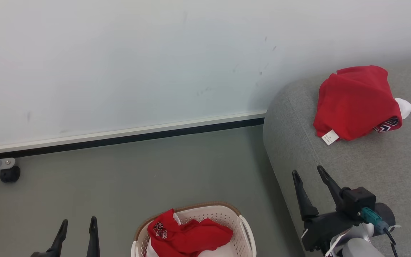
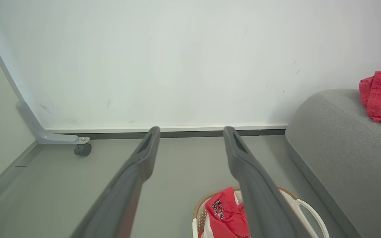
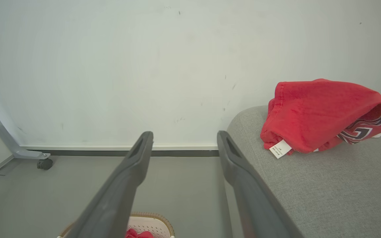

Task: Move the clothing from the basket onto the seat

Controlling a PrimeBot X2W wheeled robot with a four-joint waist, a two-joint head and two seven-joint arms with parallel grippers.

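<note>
The left gripper and right gripper both gape empty, so one should dip into the cream perforated plastic basket and pinch a thick fold of the crumpled red garment.

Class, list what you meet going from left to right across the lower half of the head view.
caster → left gripper → basket with clothing in it → right gripper
</note>
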